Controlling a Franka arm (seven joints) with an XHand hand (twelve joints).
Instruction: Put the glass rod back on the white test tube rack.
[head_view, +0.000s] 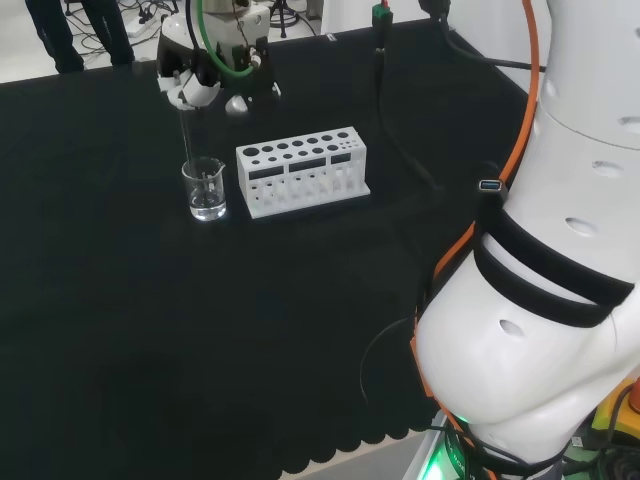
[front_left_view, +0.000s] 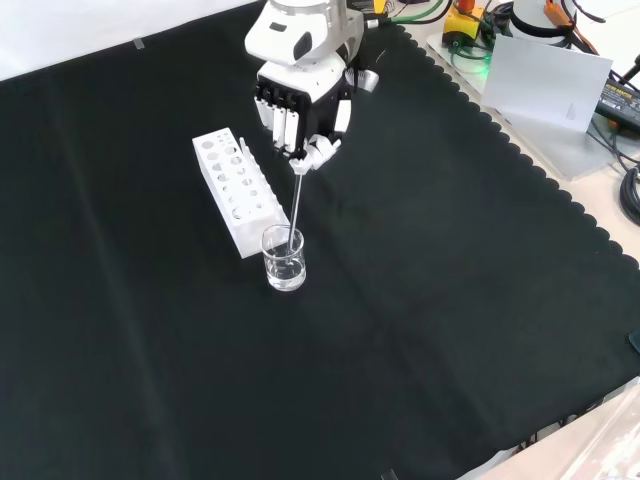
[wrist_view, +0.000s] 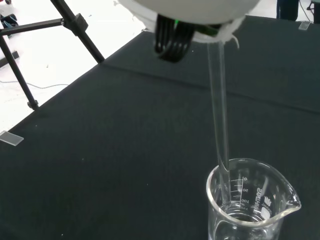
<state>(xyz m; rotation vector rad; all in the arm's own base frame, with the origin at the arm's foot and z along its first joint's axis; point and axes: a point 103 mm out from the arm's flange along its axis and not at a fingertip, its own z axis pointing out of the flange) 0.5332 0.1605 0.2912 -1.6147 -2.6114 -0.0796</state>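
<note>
A clear glass rod (front_left_view: 296, 206) (wrist_view: 219, 115) (head_view: 186, 135) stands nearly upright with its lower end inside a small glass beaker (front_left_view: 284, 259) (wrist_view: 250, 202) (head_view: 204, 189). The hand (front_left_view: 303, 100) (head_view: 190, 82) hovers above the beaker, its fingers and thumb pinched on the rod's upper end. The white test tube rack (front_left_view: 237, 187) (head_view: 302, 171), a long block with two rows of holes, rests on the black cloth right beside the beaker. In the head view the rack is to the beaker's right; in the front view it runs up and left from it.
The beaker holds a little clear liquid. Black cloth (front_left_view: 420, 300) spreads wide around the rack and beaker. The cloth's scalloped edge (front_left_view: 520, 150) runs along the right of the front view, with cables and a grey sheet (front_left_view: 545, 75) beyond it. The arm's white links (head_view: 560, 260) stand at the head view's right.
</note>
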